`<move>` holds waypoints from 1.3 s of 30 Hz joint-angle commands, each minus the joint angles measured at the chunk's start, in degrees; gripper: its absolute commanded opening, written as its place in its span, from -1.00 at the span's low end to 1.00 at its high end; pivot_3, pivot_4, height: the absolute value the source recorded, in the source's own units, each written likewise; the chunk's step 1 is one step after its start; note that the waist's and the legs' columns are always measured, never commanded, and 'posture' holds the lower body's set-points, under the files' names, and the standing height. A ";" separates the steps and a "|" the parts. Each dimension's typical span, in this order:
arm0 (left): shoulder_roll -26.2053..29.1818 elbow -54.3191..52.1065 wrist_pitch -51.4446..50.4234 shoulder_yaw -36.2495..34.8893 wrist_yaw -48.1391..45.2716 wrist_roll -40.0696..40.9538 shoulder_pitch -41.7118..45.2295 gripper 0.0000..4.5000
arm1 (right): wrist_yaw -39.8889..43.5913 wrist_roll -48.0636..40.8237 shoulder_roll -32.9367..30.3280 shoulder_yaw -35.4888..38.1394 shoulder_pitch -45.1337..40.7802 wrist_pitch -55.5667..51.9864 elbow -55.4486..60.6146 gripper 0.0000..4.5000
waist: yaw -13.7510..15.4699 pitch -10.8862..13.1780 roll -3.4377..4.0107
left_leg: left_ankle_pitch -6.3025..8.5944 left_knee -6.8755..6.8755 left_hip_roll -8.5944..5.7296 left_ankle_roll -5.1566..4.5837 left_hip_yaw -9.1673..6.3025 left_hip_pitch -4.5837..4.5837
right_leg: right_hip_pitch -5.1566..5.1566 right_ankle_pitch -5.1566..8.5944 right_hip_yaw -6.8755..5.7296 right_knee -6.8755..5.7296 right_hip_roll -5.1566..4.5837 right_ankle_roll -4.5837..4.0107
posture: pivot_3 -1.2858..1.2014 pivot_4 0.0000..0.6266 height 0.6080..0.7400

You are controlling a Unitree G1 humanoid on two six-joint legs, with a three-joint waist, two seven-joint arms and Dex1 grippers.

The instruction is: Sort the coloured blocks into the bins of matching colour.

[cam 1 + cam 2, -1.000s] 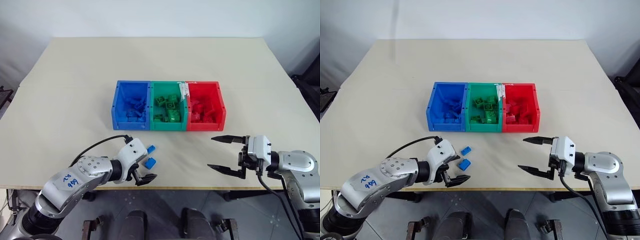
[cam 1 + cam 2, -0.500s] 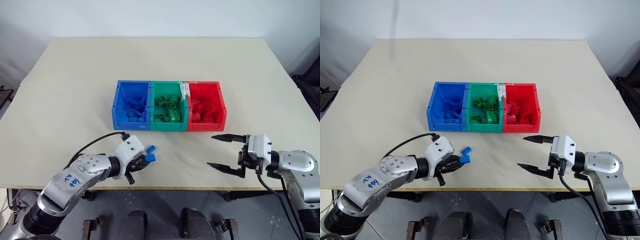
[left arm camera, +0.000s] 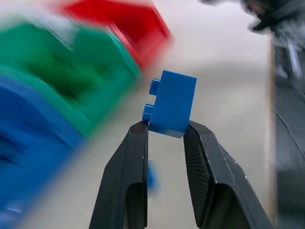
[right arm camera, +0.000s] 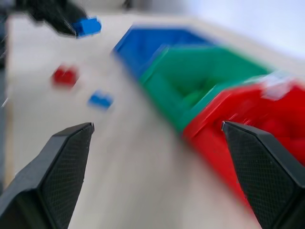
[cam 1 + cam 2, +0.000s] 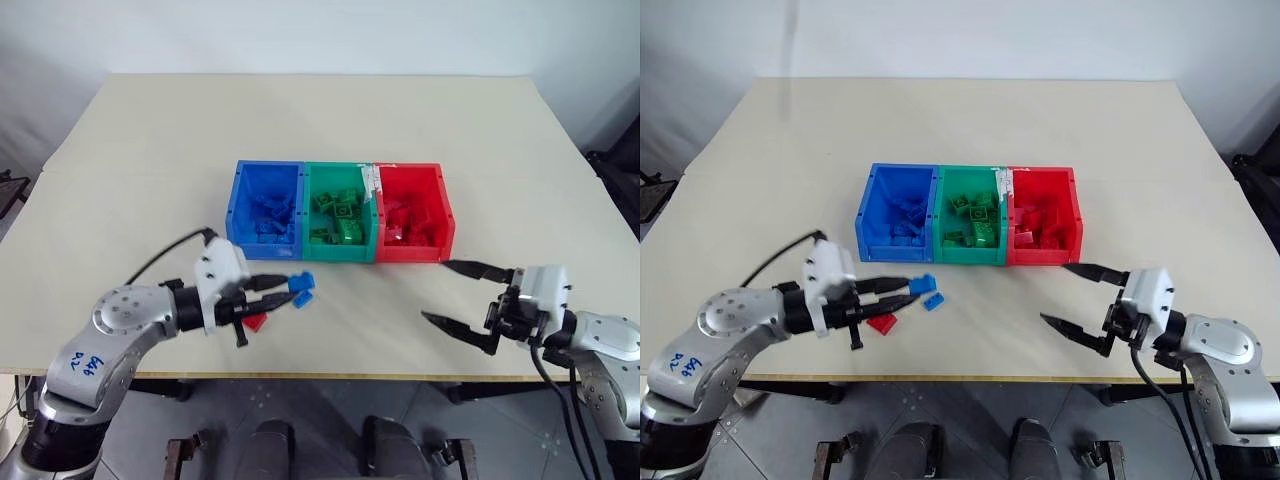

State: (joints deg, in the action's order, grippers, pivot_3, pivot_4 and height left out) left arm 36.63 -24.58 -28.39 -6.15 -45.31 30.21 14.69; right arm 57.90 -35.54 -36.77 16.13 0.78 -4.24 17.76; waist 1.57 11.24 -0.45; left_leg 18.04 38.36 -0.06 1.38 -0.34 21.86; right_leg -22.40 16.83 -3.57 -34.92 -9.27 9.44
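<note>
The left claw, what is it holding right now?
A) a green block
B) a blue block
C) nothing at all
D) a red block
B: the left claw is shut on a blue block, pinched between its two black fingers, while a red block and a second blue block lie loose on the table.

Left gripper (image 5: 285, 292) is pointing toward 3 o'clock, fingers clamping a blue block (image 3: 172, 102); right gripper (image 5: 466, 300) is gaping toward 9 o'clock.
</note>
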 commanded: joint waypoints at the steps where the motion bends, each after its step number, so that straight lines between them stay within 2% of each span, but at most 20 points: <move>1: -1.25 7.25 6.14 -3.97 0.39 -0.53 4.85 -0.68 | -3.22 -2.98 1.08 2.98 1.27 -0.46 5.42 1.00 | -0.09 0.00 0.00 | 0.00 0.00 0.00 0.00 0.00 0.00 | -0.01 0.00 0.00 -0.03 0.00 0.00 | 0.03 -0.52 1.00; 7: -1.96 25.49 4.54 -2.68 2.74 -3.64 18.48 -0.68 | -0.38 1.84 0.33 -0.67 0.62 2.81 4.38 1.00 | -0.09 -0.01 -0.02 | 0.01 0.00 -0.02 -0.02 0.02 0.00 | -0.03 -0.01 0.00 -0.06 0.00 0.03 | 0.03 -0.52 1.00; 9: -1.64 28.18 5.16 -1.25 2.26 -5.62 20.14 -0.37 | 0.60 2.69 0.48 -2.04 -0.02 3.38 3.61 1.00 | -0.21 -0.01 -0.03 | 0.00 0.02 -0.03 -0.04 0.03 0.01 | -0.04 -0.02 -0.02 -0.05 0.01 0.03 | 0.03 -0.52 1.00; 12: -0.98 26.64 4.68 -1.15 0.58 -5.21 19.13 0.00 | 1.54 3.16 0.60 -3.15 -1.70 3.86 2.06 1.00 | -0.48 -0.01 -0.04 | 0.04 -0.04 -0.04 -0.09 0.07 0.02 | -0.06 -0.02 0.01 0.01 0.00 0.04 | 0.03 -0.52 1.00; 17: 2.05 21.78 6.08 -6.18 -0.06 -4.15 12.27 0.72 | 3.61 3.21 0.60 -4.69 -5.29 4.58 -1.53 1.00 | -1.51 -0.01 -0.03 | 0.03 -0.13 0.00 -0.09 0.08 0.02 | -0.10 -0.02 -0.02 0.05 0.01 0.04 | 0.03 -0.52 1.00; 22: 6.32 20.99 16.24 -18.58 -5.92 -3.20 -1.92 0.72 | 10.05 3.43 -0.50 -7.97 -9.27 4.77 -5.90 1.00 | -2.12 -0.01 -0.03 | 0.03 -0.17 0.03 -0.08 0.10 -0.01 | -0.10 -0.02 -0.01 0.09 0.01 0.04 | 0.03 -0.52 1.00; 24: 7.91 21.82 18.13 -22.70 -8.72 -2.77 -7.85 0.95 | 12.98 3.73 -1.10 -9.51 -10.91 4.92 -7.64 1.00 | -1.79 -0.01 -0.03 | 0.04 -0.18 0.03 -0.08 0.09 0.00 | -0.10 -0.02 -0.01 0.10 0.00 0.04 | 0.03 -0.52 1.00; 29: 11.17 22.71 19.97 -26.41 -10.77 -5.13 -17.57 0.99 | 17.17 4.34 -2.32 -12.46 -14.30 3.50 -10.83 1.00 | -0.74 -0.02 -0.05 | 0.07 -0.13 0.02 -0.13 0.06 0.00 | -0.04 -0.02 -0.03 0.14 -0.01 0.04 | 0.03 -0.52 1.00; 34: 14.86 9.25 10.03 -20.66 -10.97 -3.41 -21.76 0.99 | 16.36 5.59 -1.86 -12.44 -15.96 3.50 -14.02 1.00 | -0.11 -0.01 -0.07 | 0.08 -0.12 0.02 -0.14 0.06 0.01 | -0.05 -0.02 -0.02 0.13 -0.01 0.04 | 0.03 -0.52 1.00; 39: 15.92 -4.17 -9.31 -7.73 -4.46 1.79 -11.33 0.99 | 15.97 5.79 -3.11 -11.08 -13.63 3.29 -12.86 1.00 | -0.20 -0.02 -0.07 | 0.08 -0.10 0.00 -0.14 0.00 0.03 | -0.05 -0.03 -0.02 0.06 -0.03 0.04 | 0.03 -0.52 1.00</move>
State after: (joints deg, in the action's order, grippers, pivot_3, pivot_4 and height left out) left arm 51.44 -24.91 -32.37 -15.74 -51.62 29.46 1.83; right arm 74.04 -29.55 -38.70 3.13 -13.27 -1.25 3.33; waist 1.37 11.22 -0.52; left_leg 18.11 38.26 -0.07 1.25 -0.33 21.88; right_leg -22.47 16.80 -3.59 -34.89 -9.30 9.48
